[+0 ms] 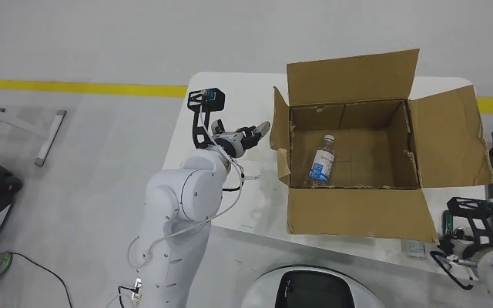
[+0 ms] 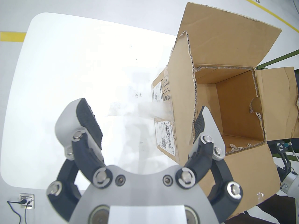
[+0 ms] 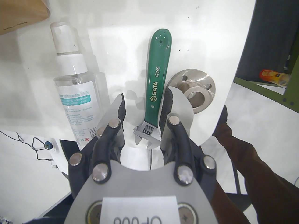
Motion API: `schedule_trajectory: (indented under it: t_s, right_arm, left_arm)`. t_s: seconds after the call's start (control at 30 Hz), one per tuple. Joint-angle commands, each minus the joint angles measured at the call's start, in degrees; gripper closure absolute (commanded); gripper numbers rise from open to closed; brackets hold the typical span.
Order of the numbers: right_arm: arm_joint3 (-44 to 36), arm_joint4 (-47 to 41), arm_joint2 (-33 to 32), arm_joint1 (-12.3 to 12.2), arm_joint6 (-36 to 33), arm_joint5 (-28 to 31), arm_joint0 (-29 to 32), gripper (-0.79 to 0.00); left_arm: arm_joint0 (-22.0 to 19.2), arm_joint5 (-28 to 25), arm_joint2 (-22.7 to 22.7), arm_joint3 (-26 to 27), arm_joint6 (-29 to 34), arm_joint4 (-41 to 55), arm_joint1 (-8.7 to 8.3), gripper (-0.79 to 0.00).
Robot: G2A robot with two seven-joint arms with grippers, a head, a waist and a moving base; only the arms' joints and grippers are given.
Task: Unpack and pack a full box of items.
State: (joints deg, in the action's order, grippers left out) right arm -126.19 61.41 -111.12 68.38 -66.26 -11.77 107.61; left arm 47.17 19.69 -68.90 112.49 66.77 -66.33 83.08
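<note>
An open cardboard box (image 1: 354, 212) stands on the white table (image 1: 231, 92), and one clear bottle with a blue-and-white label (image 1: 323, 159) lies on its floor. My left gripper (image 2: 146, 123) hangs open and holds nothing, just outside the box's left flap (image 2: 184, 89); from above, the left gripper (image 1: 248, 137) is level with the far part of the box's left side. My right gripper (image 3: 144, 104) is open, its fingers straddling the lower handle of a green-handled wrench (image 3: 156, 80) that lies flat on the table. A clear spray bottle (image 3: 74, 87) lies beside it.
A steel flange (image 3: 195, 89) sits by the wrench near the table's edge. The box flaps (image 1: 451, 135) stand spread outward. The table left of the box (image 2: 77, 71) is bare. The right arm (image 1: 466, 242) is at the table's near-right corner.
</note>
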Motion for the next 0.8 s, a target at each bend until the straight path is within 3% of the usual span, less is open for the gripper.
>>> schedule_trajectory:
  t_s: [0.0,0.27,0.77]
  right_arm:
    - [0.2,0.0,0.3,0.0,-0.2,0.2,-0.2,-0.366]
    - [-1.0,-1.7,0.7,-0.1,-0.8,2.2,0.0,-0.369]
    - [0.7,-2.2,0.0,-0.1,0.6,-1.3,-1.4,-0.366]
  left_arm:
    - [0.0,0.0,0.0,0.0,0.0,0.0,0.00,-0.785]
    - [0.0,0.0,0.0,0.0,0.0,0.0,0.00,-0.785]
    - [0.0,0.0,0.0,0.0,0.0,0.0,0.00,-0.785]
